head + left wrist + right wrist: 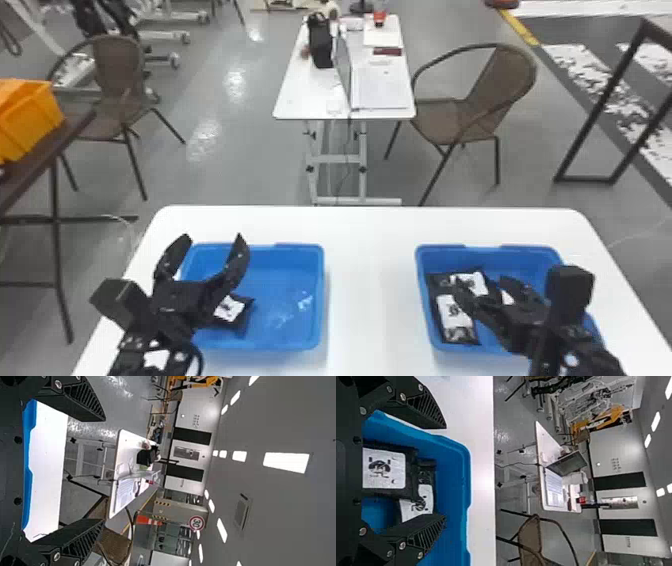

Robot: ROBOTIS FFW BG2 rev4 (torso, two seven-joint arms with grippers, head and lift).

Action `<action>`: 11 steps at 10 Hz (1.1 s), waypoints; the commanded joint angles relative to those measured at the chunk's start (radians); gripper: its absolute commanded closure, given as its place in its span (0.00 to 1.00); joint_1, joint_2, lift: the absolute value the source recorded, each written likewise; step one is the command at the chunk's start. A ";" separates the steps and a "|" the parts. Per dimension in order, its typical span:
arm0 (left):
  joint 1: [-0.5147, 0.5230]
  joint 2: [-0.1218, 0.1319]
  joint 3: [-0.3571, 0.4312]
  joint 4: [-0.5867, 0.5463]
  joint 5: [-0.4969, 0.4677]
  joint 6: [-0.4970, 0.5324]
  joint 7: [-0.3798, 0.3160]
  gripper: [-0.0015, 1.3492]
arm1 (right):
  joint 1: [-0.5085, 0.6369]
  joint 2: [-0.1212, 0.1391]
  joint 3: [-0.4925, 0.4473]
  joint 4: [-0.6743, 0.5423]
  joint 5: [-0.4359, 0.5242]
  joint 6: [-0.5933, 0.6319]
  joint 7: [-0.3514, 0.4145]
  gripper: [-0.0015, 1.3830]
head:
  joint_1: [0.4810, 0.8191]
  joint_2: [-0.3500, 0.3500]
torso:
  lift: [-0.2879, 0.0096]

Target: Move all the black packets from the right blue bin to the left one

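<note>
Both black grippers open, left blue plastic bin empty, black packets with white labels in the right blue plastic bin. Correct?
Left bin isn't empty: head view shows a black packet with a white label in it. Rest holds: left gripper and right gripper open, black packets in the right bin.

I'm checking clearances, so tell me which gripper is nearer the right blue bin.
Right. The right gripper is over the right blue bin; the left gripper is across the table, at the left blue bin.
</note>
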State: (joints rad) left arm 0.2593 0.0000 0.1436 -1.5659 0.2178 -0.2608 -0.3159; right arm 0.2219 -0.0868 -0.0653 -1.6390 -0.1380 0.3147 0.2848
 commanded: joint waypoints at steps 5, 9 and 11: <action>0.006 -0.003 -0.001 0.000 0.008 0.012 0.000 0.09 | -0.044 0.002 -0.022 0.125 -0.017 0.078 -0.021 0.18 | 0.63 0.52 | 0.97; 0.006 -0.003 0.001 0.000 0.015 0.018 -0.008 0.09 | -0.102 -0.022 0.045 0.160 -0.012 0.165 -0.010 0.18 | 0.63 0.56 | 0.97; 0.006 -0.003 0.002 0.000 0.017 0.025 -0.008 0.09 | -0.122 -0.019 0.050 0.176 0.012 0.216 -0.010 0.18 | 0.63 0.57 | 0.97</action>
State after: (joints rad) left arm 0.2653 0.0000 0.1454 -1.5662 0.2340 -0.2388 -0.3237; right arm 0.1060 -0.1061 -0.0175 -1.4684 -0.1339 0.5184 0.2746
